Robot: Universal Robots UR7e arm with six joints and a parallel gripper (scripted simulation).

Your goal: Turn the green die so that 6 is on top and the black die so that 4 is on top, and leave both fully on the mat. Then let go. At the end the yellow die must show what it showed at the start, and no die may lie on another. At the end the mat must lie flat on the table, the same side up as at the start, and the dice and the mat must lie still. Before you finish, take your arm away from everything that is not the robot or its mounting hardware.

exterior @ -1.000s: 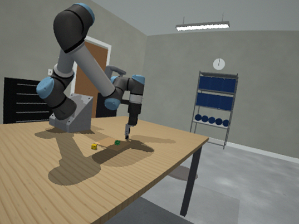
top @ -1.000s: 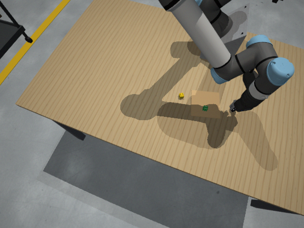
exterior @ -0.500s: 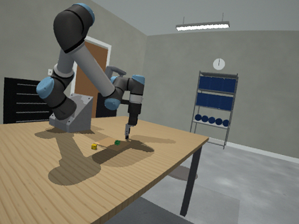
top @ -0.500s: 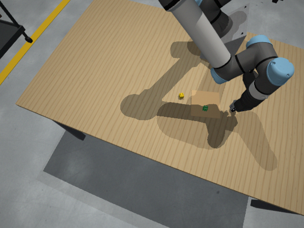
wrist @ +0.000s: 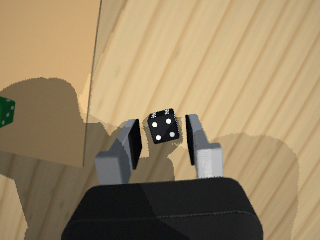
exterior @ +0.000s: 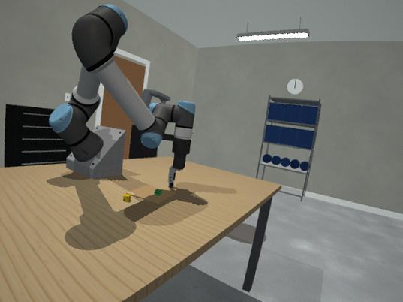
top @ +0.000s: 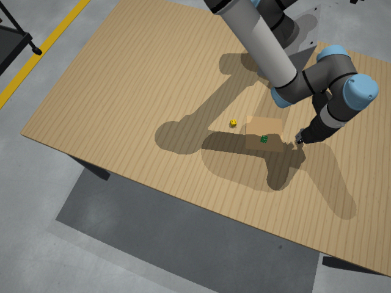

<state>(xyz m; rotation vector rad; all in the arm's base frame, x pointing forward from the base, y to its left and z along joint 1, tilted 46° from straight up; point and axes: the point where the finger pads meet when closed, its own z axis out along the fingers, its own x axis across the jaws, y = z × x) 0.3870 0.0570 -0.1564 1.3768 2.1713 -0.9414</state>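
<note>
The black die (wrist: 162,126) lies on the bare table just off the mat's right edge; the face toward the wrist camera shows four white pips. My gripper (wrist: 163,131) (top: 298,140) (exterior: 170,184) is open, low over the table, with one finger on each side of the black die and a small gap on both sides. The green die (top: 264,138) (exterior: 157,191) (wrist: 6,112) sits on the tan mat (top: 263,125) (exterior: 144,191) (wrist: 45,45) near its front edge, in shadow. The yellow die (top: 233,122) (exterior: 127,197) lies on the table left of the mat.
The arm's grey base block (exterior: 105,150) stands on the table behind the mat. The arm's forearm (top: 265,44) is behind the mat, and the arm comes down to the right of it. The table's right edge (exterior: 261,197) is well away from the dice.
</note>
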